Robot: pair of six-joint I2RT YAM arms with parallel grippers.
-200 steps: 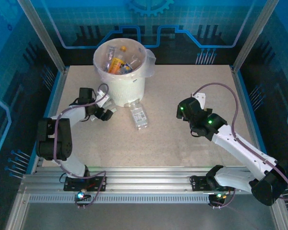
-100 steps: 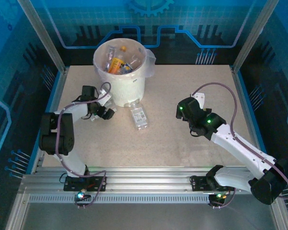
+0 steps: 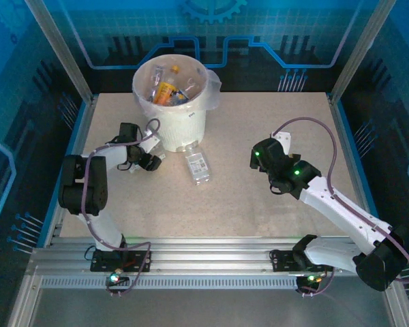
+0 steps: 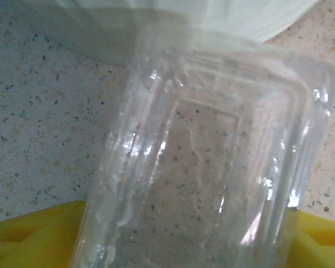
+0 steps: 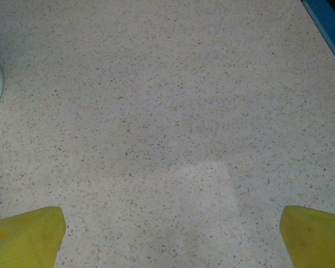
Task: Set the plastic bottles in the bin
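1. The counter (image 3: 259,122) is mostly bare speckled top, so there's plenty of room to swing an arm without knocking anything.
2. The bin (image 3: 180,126) stands at the far left-centre, with a bag liner folded over the rim and a bunch of bottles (image 3: 167,85) already inside. It's way taller than any bottle. I'd lift well above the rim before moving across, because the loose liner looks like an easy snag.
3. The left gripper (image 3: 150,161) is down low at the near-left foot of the bin. From the wrist view I'd say it's still closing on a clear bottle (image 4: 212,167): the bottle fills the gap between the yellow fingers (image 4: 28,234), and the bin wall is right behind it. Once it's gripped, go straight up first and don't scrape along the wall. The thin crushed plastic probably flexes and slips, so keep the squeeze steady and only let go once it's over the opening.
4. The right gripper (image 5: 170,223) hangs over bare counter on the right, fingers spread wide and holding nothing. I'd park it there while the left arm does the drop.
5. One labelled bottle (image 3: 198,165) lies on its side just in front of the bin, cap end toward the bin base. That's the obvious next grab.
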